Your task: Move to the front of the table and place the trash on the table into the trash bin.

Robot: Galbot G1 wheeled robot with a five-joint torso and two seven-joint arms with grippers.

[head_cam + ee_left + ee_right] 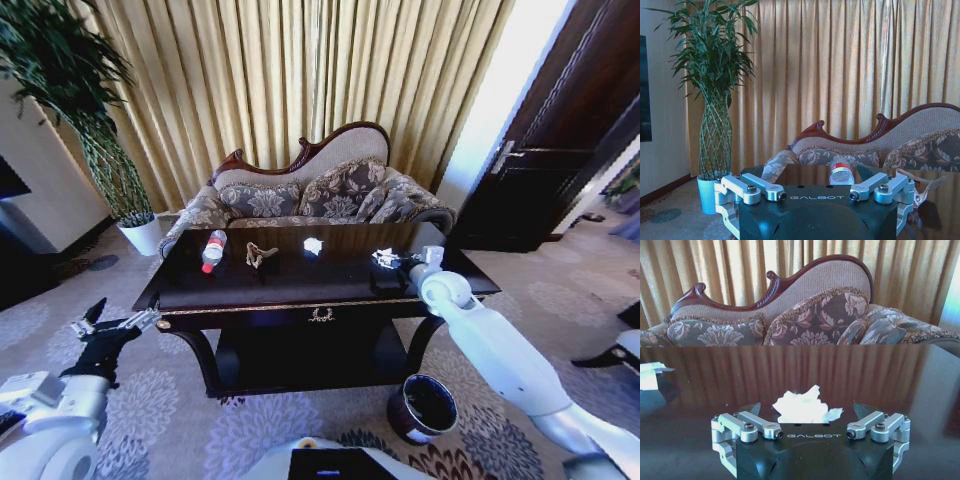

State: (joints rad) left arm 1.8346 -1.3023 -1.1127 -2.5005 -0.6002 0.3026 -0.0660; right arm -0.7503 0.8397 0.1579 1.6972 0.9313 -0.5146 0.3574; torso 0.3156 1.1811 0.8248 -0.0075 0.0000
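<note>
On the dark glossy table (300, 285) lie a clear bottle with a red label (213, 250), a tan wrapper scrap (260, 254) and two white paper wads (313, 245). My right gripper (398, 261) reaches over the table's right part. It is open, with the right-hand wad (802, 407) lying between its spread fingers (863, 410). The other wad (650, 378) lies farther off on the tabletop. My left gripper (115, 322) hangs open and holds nothing, off the table's left front corner. The bottle (841, 173) and the wrapper (921, 186) lie beyond it. The dark brown trash bin (423, 407) stands on the carpet by the table's right front leg.
A patterned sofa (310, 195) stands right behind the table, with curtains behind it. A tall plant in a white pot (143, 233) stands at the back left. A dark door (560, 150) is at the right. Patterned carpet lies open in front of the table.
</note>
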